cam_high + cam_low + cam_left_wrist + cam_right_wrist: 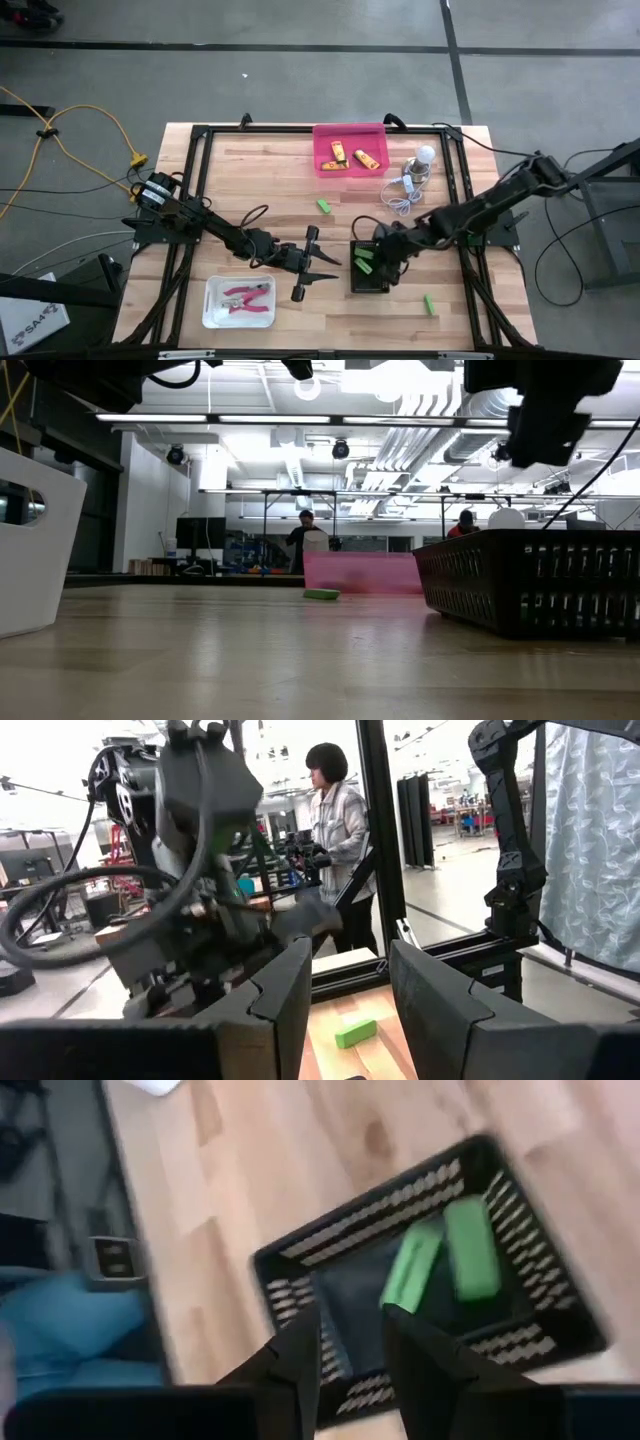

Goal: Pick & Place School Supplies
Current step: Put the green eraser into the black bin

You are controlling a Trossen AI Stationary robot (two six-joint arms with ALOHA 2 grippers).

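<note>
Two bright green blocks [412,1265] [470,1248] lie side by side on the floor of a black mesh basket [368,285]. My right gripper [350,1320] hangs open above the basket, slanting down, nothing between its fingers. My left gripper [328,267] stands open just left of the basket, raised off the table and pointing right. A green block [323,206] lies flat on the table farther back, another [428,303] near the front right. Yellow-orange pieces [352,156] lie in a pink tray [322,135]. Pink-handled pliers [245,297] lie in a white tray [212,312].
A white bulb [425,153] with a coiled white cable [400,192] lies right of the pink tray. A black frame [200,135] borders the wooden table. A person [335,830] stands in the room beyond the table.
</note>
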